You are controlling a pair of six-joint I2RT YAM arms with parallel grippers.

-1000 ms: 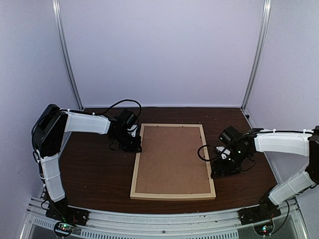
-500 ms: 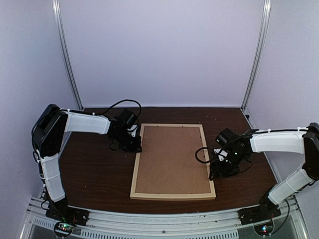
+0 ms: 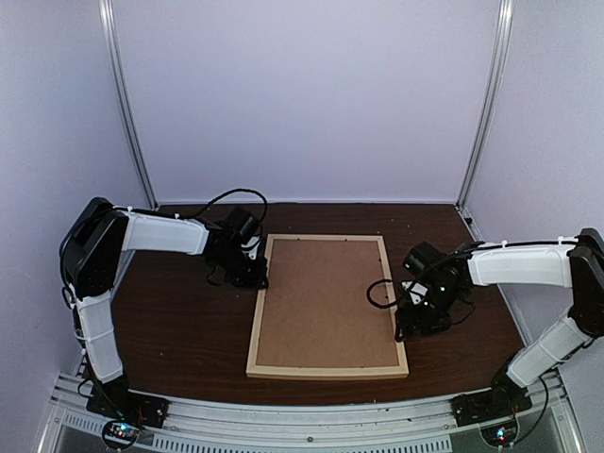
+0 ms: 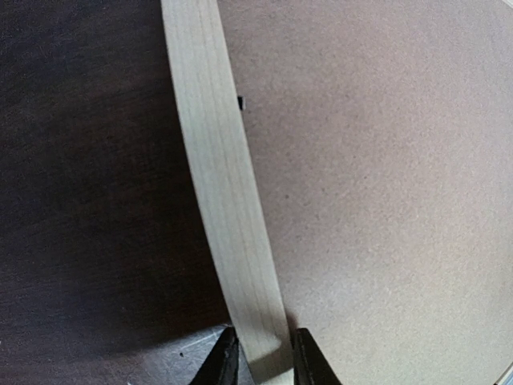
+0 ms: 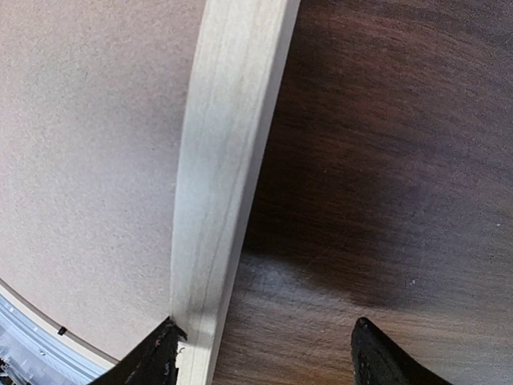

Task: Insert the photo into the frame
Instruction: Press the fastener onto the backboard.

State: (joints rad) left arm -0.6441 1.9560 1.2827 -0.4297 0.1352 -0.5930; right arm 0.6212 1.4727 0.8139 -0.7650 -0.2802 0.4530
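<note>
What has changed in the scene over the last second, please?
The right end effector slid slightly left, toward the right rail of the frame, jaws open, gripping nothing. The left end effector stayed clamped on the left rail; the frame and its brown backing board did not move.

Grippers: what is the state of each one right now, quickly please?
Left gripper: closed on the frame, at its left rail.
Right gripper: open, holding nothing, at the right rail.
</note>
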